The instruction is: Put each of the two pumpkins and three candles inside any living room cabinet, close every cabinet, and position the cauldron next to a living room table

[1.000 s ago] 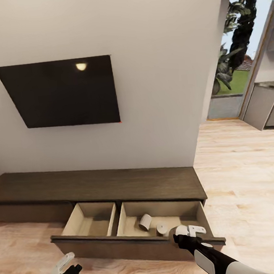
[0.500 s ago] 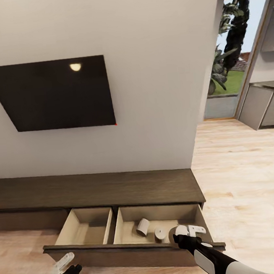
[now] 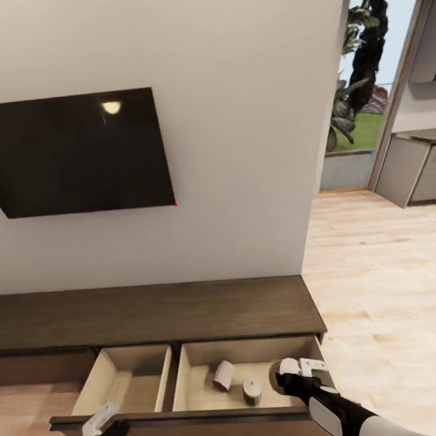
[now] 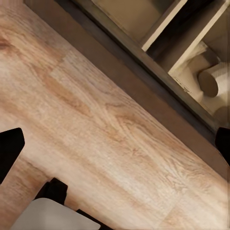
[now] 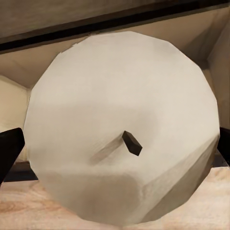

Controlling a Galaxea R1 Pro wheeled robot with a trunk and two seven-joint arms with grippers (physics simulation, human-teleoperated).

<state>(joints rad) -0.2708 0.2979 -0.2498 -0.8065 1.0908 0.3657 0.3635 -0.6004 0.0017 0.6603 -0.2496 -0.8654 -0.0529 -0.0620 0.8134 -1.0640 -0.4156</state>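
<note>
The right hand (image 3: 280, 376) is clamped on a candle (image 5: 122, 129), holding it over the right compartment of the open drawer in the cabinet (image 3: 154, 313). Two more candles lie inside that compartment, one on its side (image 3: 223, 375), one upright (image 3: 251, 389). The left hand (image 3: 98, 422) hovers above the floor (image 4: 96, 139) beside the drawer front, fingers apart.

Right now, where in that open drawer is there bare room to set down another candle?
The left compartment looks bare, walled by the divider. The right compartment is more crowded: two candles lie mid-floor, and the right gripper holds a third at its right end. Bare floor remains beside the divider.
</note>
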